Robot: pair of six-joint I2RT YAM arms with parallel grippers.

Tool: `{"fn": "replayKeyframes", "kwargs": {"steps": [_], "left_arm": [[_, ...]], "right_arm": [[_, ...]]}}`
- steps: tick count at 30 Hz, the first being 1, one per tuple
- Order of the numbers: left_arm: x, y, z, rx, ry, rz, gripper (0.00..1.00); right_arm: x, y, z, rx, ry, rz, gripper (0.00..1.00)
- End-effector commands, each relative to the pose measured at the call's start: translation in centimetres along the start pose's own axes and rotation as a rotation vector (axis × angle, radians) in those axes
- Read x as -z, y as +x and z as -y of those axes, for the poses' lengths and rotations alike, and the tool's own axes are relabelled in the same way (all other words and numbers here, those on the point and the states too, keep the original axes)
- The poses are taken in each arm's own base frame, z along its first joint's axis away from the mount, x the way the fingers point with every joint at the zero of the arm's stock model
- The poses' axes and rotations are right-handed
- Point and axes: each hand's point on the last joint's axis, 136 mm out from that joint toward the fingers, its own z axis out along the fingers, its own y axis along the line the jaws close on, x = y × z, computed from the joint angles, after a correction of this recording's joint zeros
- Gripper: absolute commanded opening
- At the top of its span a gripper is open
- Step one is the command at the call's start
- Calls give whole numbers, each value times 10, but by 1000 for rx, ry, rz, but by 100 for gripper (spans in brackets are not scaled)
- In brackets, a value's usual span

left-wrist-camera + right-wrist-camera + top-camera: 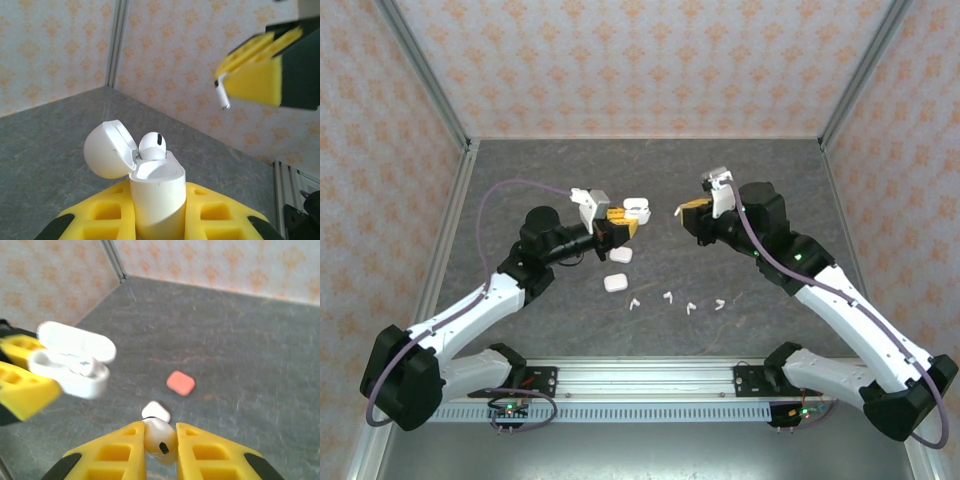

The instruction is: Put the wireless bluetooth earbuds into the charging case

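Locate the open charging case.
Top view, left of centre: the open white charging case sits between the jaws of the left gripper, facing the right gripper holding an earbud.

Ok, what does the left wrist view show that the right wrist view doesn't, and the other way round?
Left wrist, not right wrist: the stem of the earbud poking out from the right hand, and a metal rail at the lower right. Right wrist, not left wrist: a pink case and a small white case lying on the table. Both: the open white case gripped in the left hand, the earbud pinched in the right hand, and the patterned walls.
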Motion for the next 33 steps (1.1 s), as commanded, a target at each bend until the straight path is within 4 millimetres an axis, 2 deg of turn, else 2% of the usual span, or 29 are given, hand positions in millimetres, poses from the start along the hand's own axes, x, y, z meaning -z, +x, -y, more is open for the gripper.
{"fn": "replayKeyframes", "kwargs": {"steps": [1,4,9,16,19,21,33], "left_arm": [[-2,-30,21,-50,99,64,0],[-3,-27,23,-48,114,55,0],[-6,-27,30,-50,147,45,0],[-8,-26,34,-58,160,34,0],[-8,-25,34,-57,161,30,0],[-9,-25,34,-59,162,32,0],[-9,-25,35,-64,162,27,0]], "right_arm": [[10,-37,-20,108,-48,109,18],[7,-46,-34,158,-87,117,18],[-9,-50,-47,186,-150,99,18],[-23,-40,-58,212,-217,50,18],[-23,-37,-61,213,-240,36,18],[-32,-29,-60,208,-243,3,18],[-41,-16,-68,212,-277,-55,18]]}}
